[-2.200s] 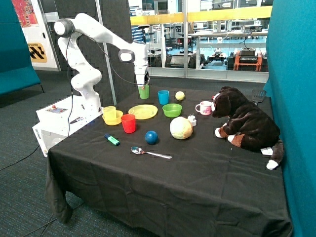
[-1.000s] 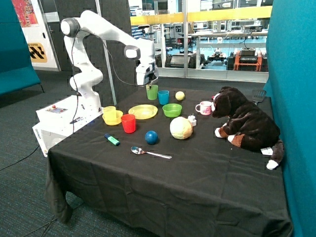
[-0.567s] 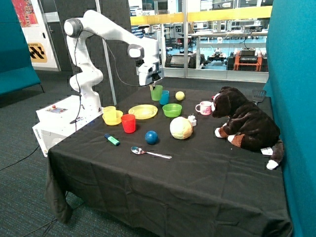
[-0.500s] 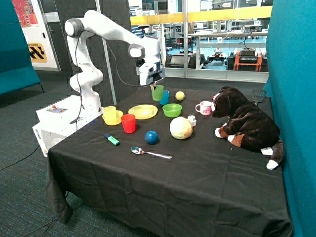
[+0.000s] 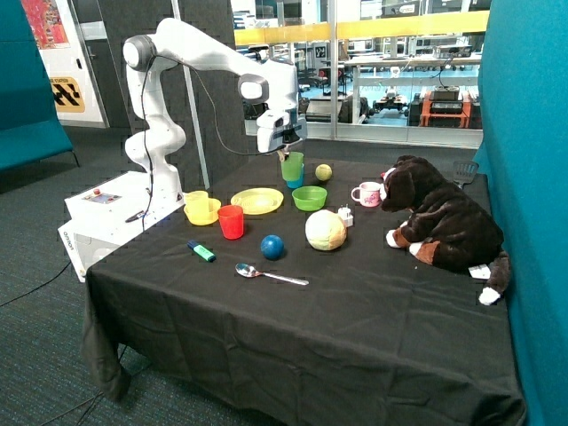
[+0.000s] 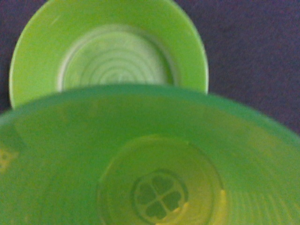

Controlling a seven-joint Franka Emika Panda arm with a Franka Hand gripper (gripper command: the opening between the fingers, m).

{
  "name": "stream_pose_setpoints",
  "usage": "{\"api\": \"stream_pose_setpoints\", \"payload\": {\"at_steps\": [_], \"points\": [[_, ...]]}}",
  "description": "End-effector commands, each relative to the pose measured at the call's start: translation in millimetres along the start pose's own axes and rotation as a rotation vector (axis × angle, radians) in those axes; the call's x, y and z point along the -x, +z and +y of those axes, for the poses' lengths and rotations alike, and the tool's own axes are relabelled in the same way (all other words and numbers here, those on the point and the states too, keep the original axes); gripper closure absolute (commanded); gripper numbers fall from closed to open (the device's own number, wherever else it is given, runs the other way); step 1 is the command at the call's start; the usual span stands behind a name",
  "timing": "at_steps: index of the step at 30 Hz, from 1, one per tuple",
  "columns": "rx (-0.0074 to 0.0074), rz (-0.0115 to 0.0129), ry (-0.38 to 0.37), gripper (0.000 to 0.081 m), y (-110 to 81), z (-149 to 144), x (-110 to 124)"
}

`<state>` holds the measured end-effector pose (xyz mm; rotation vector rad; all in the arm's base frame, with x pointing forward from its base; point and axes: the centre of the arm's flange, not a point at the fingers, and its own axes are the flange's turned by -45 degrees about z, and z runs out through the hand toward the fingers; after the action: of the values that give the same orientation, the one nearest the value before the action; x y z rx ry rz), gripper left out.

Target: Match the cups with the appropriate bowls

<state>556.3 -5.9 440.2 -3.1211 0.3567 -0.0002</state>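
Green cup (image 5: 292,166), translucent ribbed plastic, gripped by the hand (image 5: 284,156) above round green bowl (image 6: 108,56).

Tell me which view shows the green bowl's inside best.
Wrist view: the green bowl lies open below, ringed floor visible past the green cup held in the gripper. Outside view shows the bowl only side-on, small, interior mostly hidden.

White jointed arm (image 5: 191,49), seemingly black-cabled

Four cups (image 5: 292,165), two bowls (image 5: 309,198).
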Motion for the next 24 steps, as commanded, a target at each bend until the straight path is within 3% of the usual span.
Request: {"api": "stream_pose_setpoints", "payload": {"at_steps": [1,24], "points": [[0.0002,-0.0001,0.015,0.0808,4.2,13,-22],[0.0002,-0.0001,-0.066,0.0808,19.1,-16,-56]]}}
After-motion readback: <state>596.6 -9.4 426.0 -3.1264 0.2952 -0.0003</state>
